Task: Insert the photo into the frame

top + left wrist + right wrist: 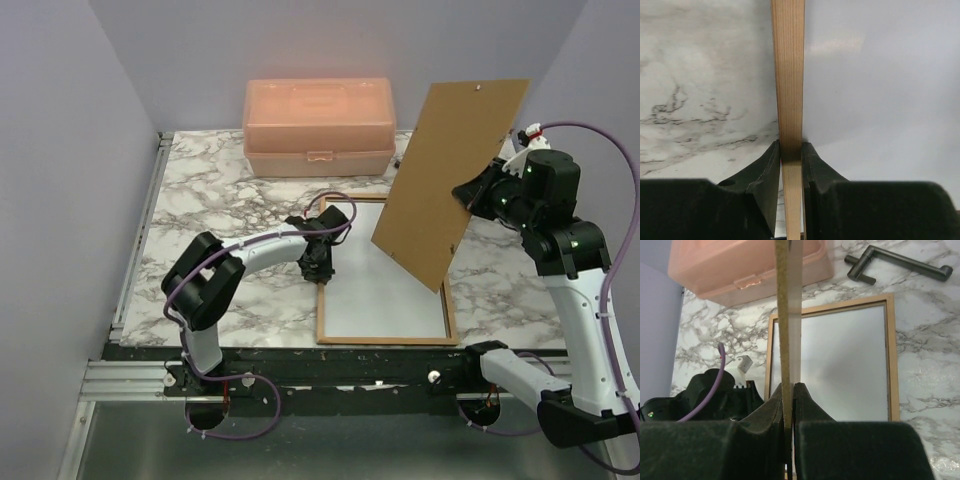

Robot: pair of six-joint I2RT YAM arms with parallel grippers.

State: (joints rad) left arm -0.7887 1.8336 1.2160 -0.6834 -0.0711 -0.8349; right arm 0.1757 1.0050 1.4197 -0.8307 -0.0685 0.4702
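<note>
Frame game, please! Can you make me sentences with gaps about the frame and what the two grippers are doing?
The left gripper pinches the frame, which lies flat on the ____ table.
The right gripper holds the board tilted up in the ____.
The board's colour is ____.
Missing words: marble; air; brown.

One frame (390, 341), one brown backing board (450, 170), one peach box (318, 125), one dark metal handle (910, 262); two grippers, left gripper (791, 150) and right gripper (788, 390).
</note>
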